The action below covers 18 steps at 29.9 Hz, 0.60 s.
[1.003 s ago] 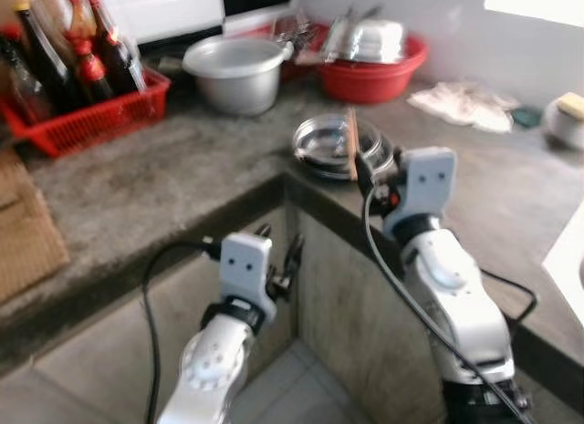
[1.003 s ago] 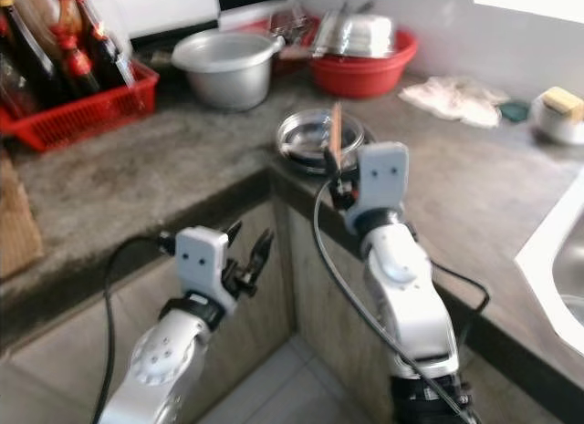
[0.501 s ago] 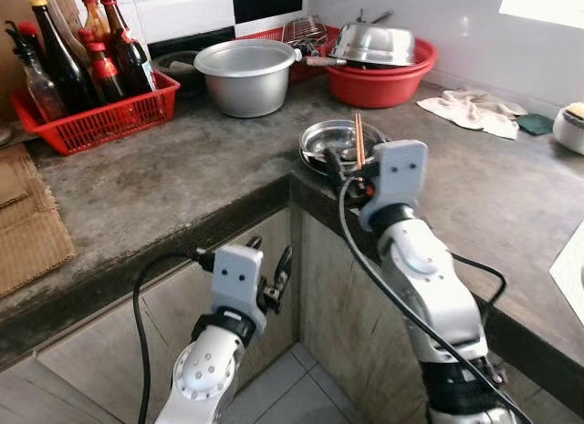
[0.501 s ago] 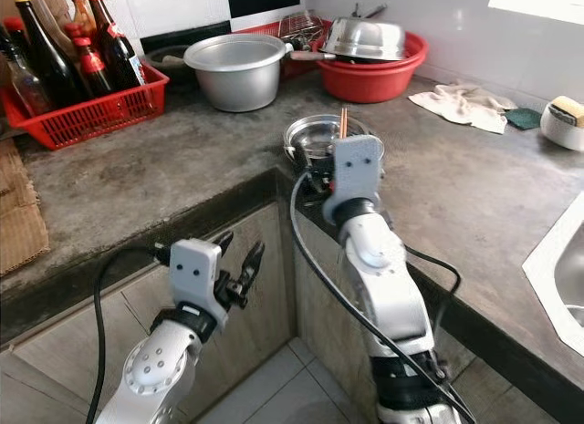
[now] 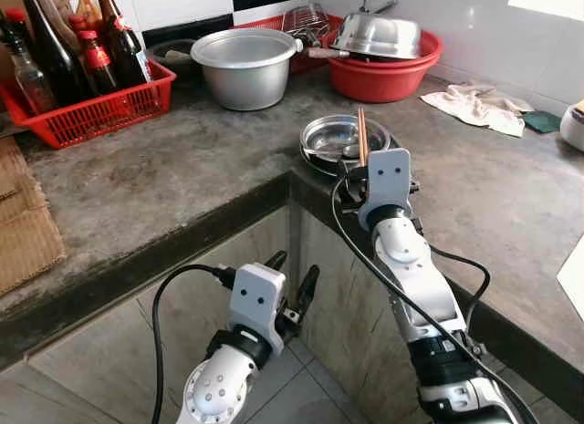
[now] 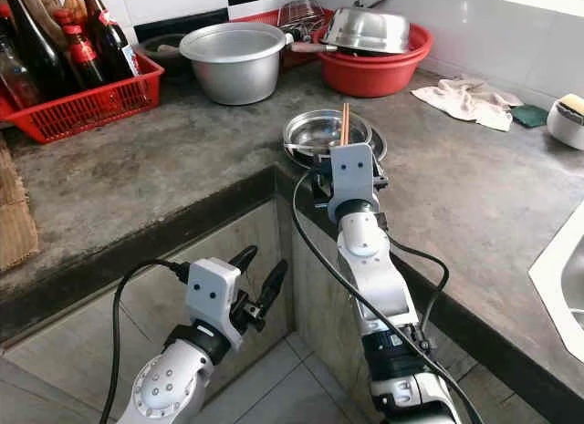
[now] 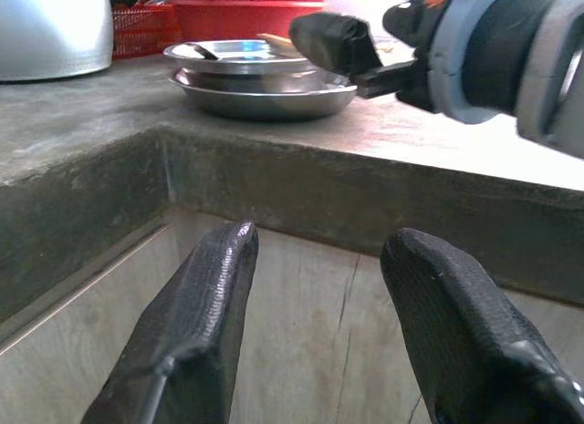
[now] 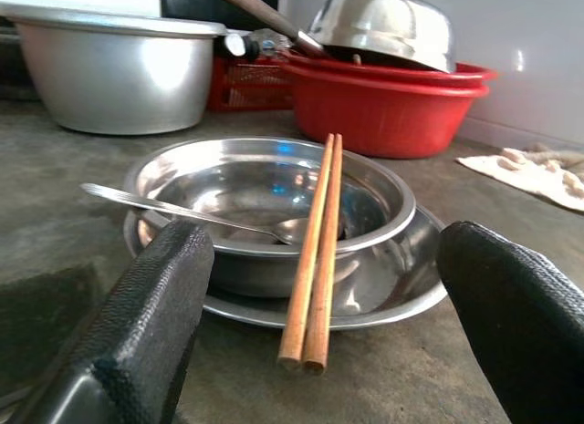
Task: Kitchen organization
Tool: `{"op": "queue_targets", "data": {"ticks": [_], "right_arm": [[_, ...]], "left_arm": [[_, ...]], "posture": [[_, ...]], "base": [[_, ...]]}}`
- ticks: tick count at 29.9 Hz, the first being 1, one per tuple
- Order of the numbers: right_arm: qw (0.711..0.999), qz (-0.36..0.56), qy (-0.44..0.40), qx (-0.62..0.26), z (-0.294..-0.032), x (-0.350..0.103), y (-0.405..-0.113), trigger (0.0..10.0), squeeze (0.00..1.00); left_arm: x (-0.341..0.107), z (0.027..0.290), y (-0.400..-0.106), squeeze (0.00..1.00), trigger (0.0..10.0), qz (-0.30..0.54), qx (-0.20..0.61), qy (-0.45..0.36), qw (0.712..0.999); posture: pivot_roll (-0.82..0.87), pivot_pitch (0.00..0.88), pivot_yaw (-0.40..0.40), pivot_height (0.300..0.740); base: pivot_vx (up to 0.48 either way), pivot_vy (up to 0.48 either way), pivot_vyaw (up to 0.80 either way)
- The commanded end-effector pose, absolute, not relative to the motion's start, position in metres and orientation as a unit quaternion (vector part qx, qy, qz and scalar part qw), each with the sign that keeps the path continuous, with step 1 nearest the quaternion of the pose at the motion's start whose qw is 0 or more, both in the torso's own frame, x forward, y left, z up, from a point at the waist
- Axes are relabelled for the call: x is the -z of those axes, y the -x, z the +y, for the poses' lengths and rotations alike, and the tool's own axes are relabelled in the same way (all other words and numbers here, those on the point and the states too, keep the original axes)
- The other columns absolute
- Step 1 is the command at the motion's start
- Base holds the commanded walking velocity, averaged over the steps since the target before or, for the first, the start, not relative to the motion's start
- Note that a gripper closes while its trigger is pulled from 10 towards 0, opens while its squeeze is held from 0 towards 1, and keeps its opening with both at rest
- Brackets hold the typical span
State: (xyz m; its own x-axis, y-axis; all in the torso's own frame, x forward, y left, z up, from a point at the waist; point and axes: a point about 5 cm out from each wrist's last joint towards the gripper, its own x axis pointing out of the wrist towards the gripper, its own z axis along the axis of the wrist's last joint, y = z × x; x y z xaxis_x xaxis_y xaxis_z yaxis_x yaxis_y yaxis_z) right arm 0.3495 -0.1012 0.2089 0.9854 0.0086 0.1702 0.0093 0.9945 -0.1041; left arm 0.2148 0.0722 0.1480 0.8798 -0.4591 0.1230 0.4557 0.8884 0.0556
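- Right gripper (image 8: 315,324) hovers at the desk (image 5: 182,169) corner, fingers spread wide, grasping nothing.
- Wooden chopsticks (image 8: 315,246) lean on the steel bowl (image 8: 265,201), tips out over the desk.
- A spoon (image 8: 196,216) lies in the bowl, which seems stacked on a plate (image 8: 383,292).
- Left gripper (image 7: 315,337) hangs released below the desk edge.
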Motion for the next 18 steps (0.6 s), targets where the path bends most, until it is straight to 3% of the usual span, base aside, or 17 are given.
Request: {"op": "queue_targets", "data": {"ticks": [1, 18], "right_arm": [[0.995, -0.084, 0.046, 0.006, -0.101, -0.208, -0.353, 10.0, 0.00], [0.997, -0.060, 0.038, 0.008, -0.100, -0.197, -0.365, 10.0, 0.00]], "left_arm": [[-0.153, 0.070, -0.213, 0.00, 10.0, -0.080, 0.242, -0.009, 0.967], [-0.158, 0.067, -0.213, 0.00, 10.0, -0.095, 0.246, -0.004, 0.965]], "posture": [[0.11, 0.097, -0.045, 0.740], [0.11, 0.097, -0.049, 0.740]], "base": [[0.000, 0.000, 0.00], [0.000, 0.000, 0.00]]}}
